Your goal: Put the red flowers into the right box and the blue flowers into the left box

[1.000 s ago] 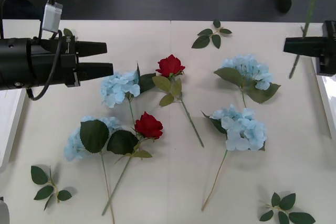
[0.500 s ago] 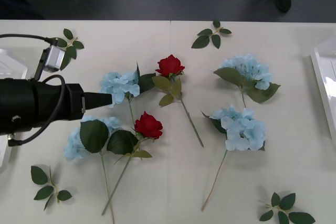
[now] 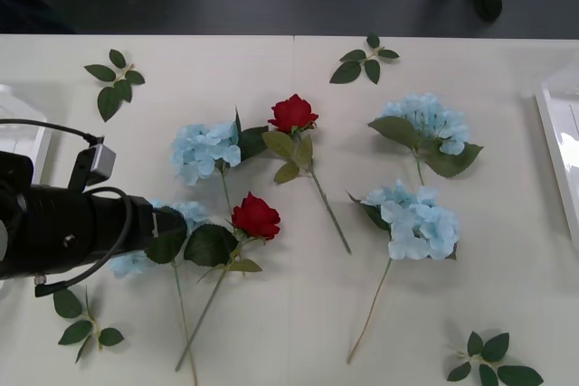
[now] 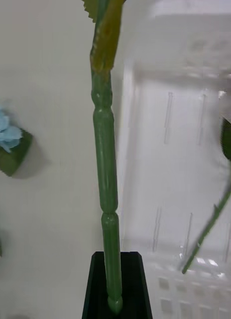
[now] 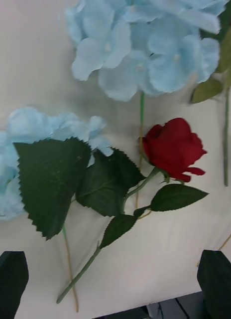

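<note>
Over the lower-left blue flower, the left gripper (image 5: 113, 284) hung wide open, empty; closing carelessly risked snagging a neighbouring red rose's leaf. The right gripper (image 4: 115, 286) clamped a green stem (image 4: 106, 169).

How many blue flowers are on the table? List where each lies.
4: one upper right, one right of centre, one left of centre, one lower left partly hidden under the left gripper.
</note>
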### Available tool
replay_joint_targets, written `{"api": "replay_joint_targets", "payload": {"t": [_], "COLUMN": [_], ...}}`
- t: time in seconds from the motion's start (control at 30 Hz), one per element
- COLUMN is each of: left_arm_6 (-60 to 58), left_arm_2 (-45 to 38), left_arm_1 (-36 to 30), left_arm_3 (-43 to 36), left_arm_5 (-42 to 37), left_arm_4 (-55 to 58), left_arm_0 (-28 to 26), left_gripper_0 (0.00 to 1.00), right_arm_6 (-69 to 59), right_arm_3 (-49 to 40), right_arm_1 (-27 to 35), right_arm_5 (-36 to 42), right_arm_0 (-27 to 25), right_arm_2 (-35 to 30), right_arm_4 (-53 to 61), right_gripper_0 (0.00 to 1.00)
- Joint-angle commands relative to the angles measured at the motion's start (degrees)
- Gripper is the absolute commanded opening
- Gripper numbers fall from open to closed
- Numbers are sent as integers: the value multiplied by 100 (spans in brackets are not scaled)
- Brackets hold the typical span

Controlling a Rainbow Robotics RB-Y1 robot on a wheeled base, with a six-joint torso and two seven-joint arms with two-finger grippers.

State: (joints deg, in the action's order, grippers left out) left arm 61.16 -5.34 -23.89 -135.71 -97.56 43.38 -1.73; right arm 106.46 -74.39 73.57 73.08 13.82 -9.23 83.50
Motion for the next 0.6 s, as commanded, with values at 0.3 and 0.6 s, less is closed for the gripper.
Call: {"api": "replay_joint_targets", "payload": {"t": [0.3,0.6], "left_arm_6": [-201,-209], "left_arm_2": [798,1800], "left_arm_1": [-45,-45], "left_arm_3": [-176,9], "left_arm_5": [-835,-914], "left_arm_4": [-1578,-2773], "left_arm_0": [-3,-126], "left_gripper_0": [100,100], "right_arm_6": [-468,-503], "right_arm_3": [566,504], "right_arm_1": [201,122], "right_arm_5": [-936,-1797], "right_arm_0": [-274,-1013], "right_arm_2": [-44,0], "right_arm_4": [-1284,-1416], "right_gripper_0": [0,0]}}
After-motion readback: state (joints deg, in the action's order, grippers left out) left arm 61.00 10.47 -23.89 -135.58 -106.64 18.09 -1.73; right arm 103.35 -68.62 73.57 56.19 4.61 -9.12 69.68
